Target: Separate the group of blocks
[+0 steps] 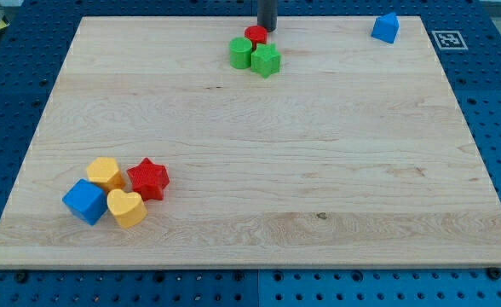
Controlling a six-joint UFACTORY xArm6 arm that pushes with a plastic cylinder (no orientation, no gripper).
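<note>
My tip (267, 28) is at the view's top centre, right behind a small red block (256, 35). That red block touches a green round block (241, 52) and a green star block (266, 60) just below it; the three form one tight group. At the view's bottom left is a second group: a yellow block (105, 173), a red star block (148, 179), a blue cube (85, 201) and a yellow heart block (126, 208), all touching.
A lone blue block (386, 27) sits at the view's top right corner of the wooden board (319, 162). A black-and-white marker tag (447, 38) lies just off the board's top right edge.
</note>
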